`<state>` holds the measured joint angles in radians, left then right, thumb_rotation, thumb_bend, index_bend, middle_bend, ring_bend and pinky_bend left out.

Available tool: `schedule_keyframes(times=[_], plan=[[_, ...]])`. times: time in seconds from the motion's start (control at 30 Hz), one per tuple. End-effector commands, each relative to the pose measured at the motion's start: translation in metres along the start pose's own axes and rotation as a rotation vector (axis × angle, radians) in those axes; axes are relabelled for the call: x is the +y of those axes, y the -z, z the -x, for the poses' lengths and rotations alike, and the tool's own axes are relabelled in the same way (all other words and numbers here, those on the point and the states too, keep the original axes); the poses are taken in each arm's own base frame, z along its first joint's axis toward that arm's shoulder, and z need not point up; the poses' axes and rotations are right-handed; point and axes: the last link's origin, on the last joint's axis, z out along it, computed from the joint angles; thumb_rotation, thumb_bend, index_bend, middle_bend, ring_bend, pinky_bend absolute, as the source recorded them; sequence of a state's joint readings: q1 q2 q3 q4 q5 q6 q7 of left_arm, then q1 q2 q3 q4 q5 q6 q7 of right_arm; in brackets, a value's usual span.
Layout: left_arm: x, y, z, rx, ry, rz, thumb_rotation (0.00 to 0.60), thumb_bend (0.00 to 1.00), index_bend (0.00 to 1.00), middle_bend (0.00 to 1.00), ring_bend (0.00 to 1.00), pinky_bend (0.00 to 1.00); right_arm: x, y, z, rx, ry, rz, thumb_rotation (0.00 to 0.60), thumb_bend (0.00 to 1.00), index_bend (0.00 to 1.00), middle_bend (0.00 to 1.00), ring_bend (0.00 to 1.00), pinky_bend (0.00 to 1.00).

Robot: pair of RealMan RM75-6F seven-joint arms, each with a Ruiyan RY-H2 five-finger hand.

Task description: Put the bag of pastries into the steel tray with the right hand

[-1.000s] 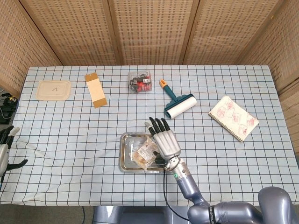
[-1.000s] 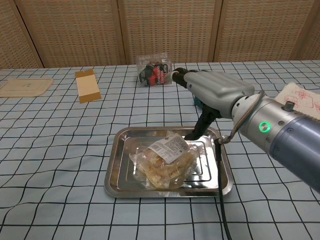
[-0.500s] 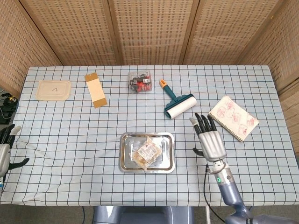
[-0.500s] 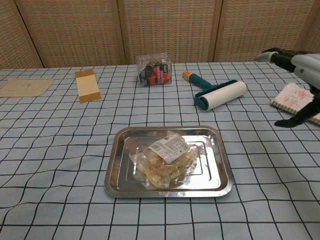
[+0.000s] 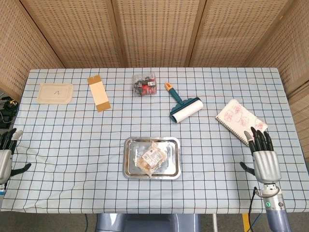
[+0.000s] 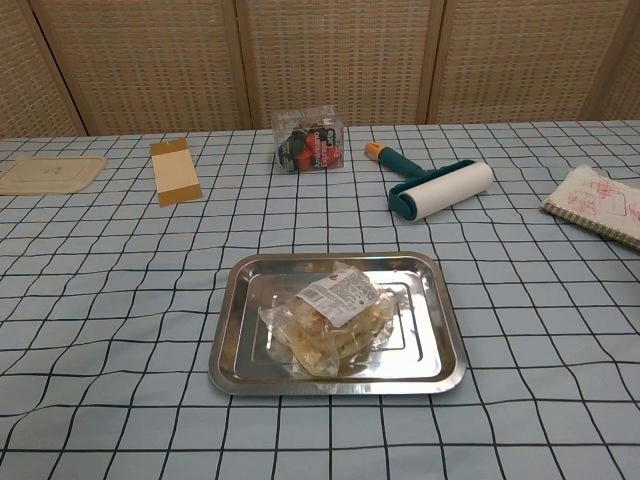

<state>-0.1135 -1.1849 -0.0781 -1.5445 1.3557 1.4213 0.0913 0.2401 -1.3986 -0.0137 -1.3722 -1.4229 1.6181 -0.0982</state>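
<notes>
The clear bag of pastries [image 5: 151, 158] [image 6: 331, 318] lies inside the steel tray [image 5: 132, 170] [image 6: 236, 340] near the table's front middle. Nothing touches it. My right hand [image 5: 262, 156] hovers far to the right by the table's right edge, fingers spread and empty; only the head view shows it. My left hand [image 5: 5, 155] stays at the far left edge, fingers apart, holding nothing.
A lint roller [image 5: 185, 108] [image 6: 437, 189], a clear box of small items [image 5: 144, 84] [image 6: 312, 139], a brown card [image 5: 99, 93] [image 6: 174, 169], a beige lid [image 5: 55, 93] [image 6: 50, 172] and a notebook [image 5: 240, 122] [image 6: 604, 196] lie across the back half.
My right hand let go of the bag in the tray, then drew away to the right, out of the chest view. The bag and tray have stayed put.
</notes>
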Motion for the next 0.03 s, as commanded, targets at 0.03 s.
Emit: schedule_keyframes(times=[0.03], plan=[[0.0007,-0.0005,0.0006,0.002,-0.006,0.0,0.6,0.14,0.0,0.0,0.0,0.0,0.0112,0.0023,-0.0044,0.03,-0.017,0.015,0.6,0.07,0.02,0.0,0.0,0.0]])
